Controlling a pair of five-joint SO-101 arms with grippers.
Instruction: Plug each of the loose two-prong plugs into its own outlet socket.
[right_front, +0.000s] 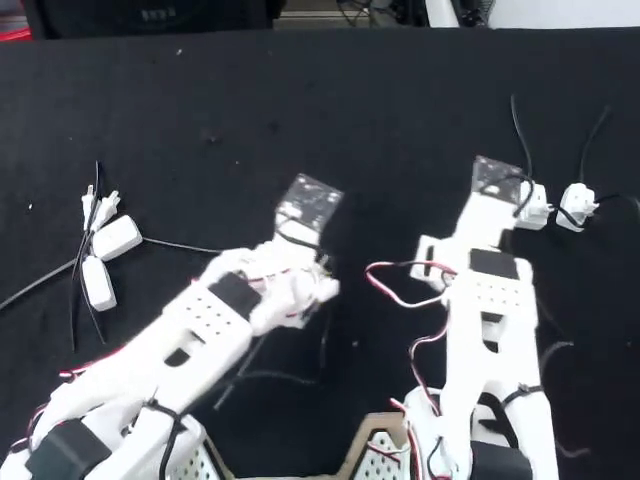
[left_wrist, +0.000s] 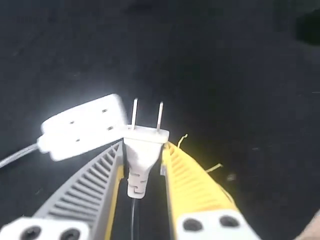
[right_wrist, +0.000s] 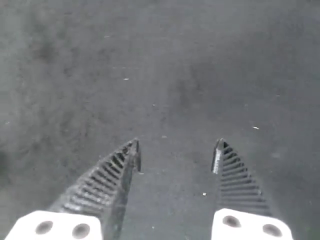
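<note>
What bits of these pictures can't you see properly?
1. Left wrist view: the plug has a cord that runs back between the fingers of the left pincer and off the picture's edge, so its other end is cut off.
2. Left wrist view: the cable of the outlet socket also leaves at an edge.
3. High view: the small white pieces beside one arm are too small to tell plugs from sockets.
</note>
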